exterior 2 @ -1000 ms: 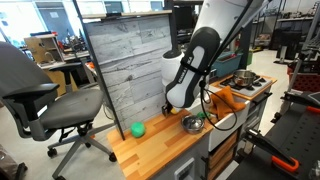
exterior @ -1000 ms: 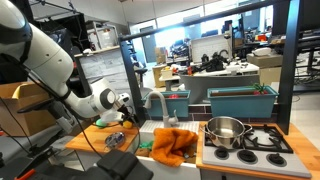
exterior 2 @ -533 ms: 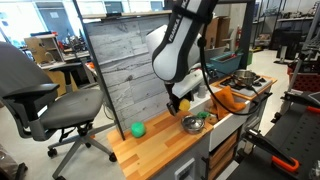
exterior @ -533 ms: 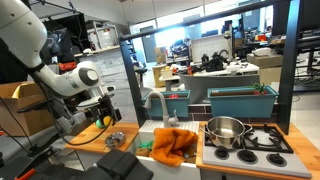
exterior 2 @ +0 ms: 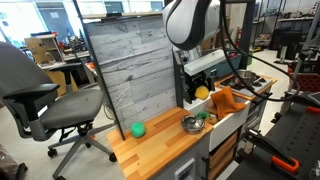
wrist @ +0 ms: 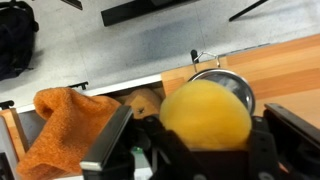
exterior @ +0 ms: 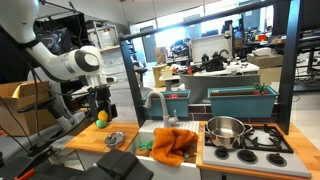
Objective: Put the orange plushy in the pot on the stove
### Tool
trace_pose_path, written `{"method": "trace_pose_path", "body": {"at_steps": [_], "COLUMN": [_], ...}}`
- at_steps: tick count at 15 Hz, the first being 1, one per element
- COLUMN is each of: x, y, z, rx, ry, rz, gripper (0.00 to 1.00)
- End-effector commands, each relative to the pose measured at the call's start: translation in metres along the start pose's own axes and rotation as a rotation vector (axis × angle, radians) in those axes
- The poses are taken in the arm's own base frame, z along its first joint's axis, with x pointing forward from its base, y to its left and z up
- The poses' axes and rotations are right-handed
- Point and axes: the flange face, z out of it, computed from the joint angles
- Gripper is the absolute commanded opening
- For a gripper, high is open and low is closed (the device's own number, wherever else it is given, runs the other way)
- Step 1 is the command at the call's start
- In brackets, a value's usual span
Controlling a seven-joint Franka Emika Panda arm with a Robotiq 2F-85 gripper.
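Hanging above the counter (exterior: 84,141), the end effector (exterior: 101,117) clenches the orange plushy (wrist: 205,118) — wrist pointing down.

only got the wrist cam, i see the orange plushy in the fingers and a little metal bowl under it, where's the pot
observer: the pot sits on the stove, beyond the orange cloth from your gripper.
operator: anything in it already
observer: nothing shows above its rim; its bottom is hidden from me.
operator: am i clear of the counter
observer: yes, the plushy hangs well above the small bowl and the wooden counter, touching neither.
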Motion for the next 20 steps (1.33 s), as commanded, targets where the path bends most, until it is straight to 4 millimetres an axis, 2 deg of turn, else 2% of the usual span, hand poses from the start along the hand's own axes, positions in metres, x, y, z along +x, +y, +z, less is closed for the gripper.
{"method": "trace_pose_path", "body": {"at_steps": [1, 6, 11, 14, 17, 20], "x": [0.041, 0.08, 0.097, 0.109, 0.125, 0.141], "y": [0.059, 0.151, 0.24, 0.291, 0.331, 0.356], "z": [-0.007, -0.009, -0.008, 0.0, 0.004, 0.015], "rx": [0.09, 0.199, 0.267, 0.285, 0.258, 0.211], "ry": [0.02, 0.023, 0.054, 0.108, 0.188, 0.249], "rz": [0.178, 0.436, 0.698, 0.85, 0.995, 1.144], "gripper": [0.0, 0.0, 0.0, 0.0, 0.0, 0.0]}}
